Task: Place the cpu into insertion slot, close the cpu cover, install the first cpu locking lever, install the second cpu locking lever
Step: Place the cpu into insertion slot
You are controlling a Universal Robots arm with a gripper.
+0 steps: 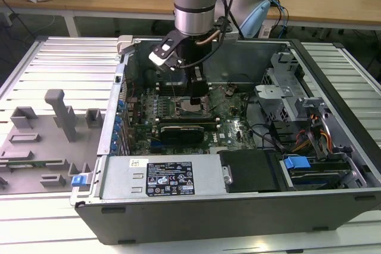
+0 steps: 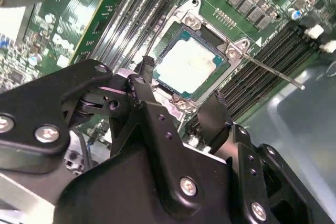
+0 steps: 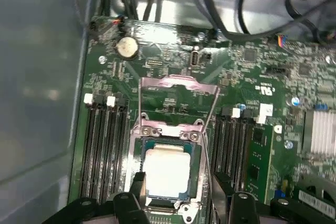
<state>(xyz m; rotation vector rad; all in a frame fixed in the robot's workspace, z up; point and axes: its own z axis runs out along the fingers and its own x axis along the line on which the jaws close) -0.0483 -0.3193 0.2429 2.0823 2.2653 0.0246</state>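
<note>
The cpu [image 3: 167, 173] lies flat in the insertion slot [image 3: 198, 161] on the green board, its pale metal face up; it also shows in the second wrist view [image 2: 191, 65]. The cpu cover [image 3: 178, 83] stands swung open beyond the slot, the board visible through its window. A thin locking lever [image 2: 273, 72] sticks out loose from one corner of the insertion slot [image 2: 210, 38]. My gripper [image 2: 181, 88] hovers just above the slot, open, its black fingers [image 3: 137, 182] straddling the chip without touching it. In the exterior view the gripper [image 1: 196, 92] reaches down into the open computer case.
Black memory slots [image 3: 102, 150] flank the socket on both sides. A memory module stands close in front of the socket. Case walls [image 1: 178, 178], a drive cage [image 1: 292, 87] and cables [image 1: 309, 138] surround the board. Grey fixtures [image 1: 59, 114] stand on the exterior view's left.
</note>
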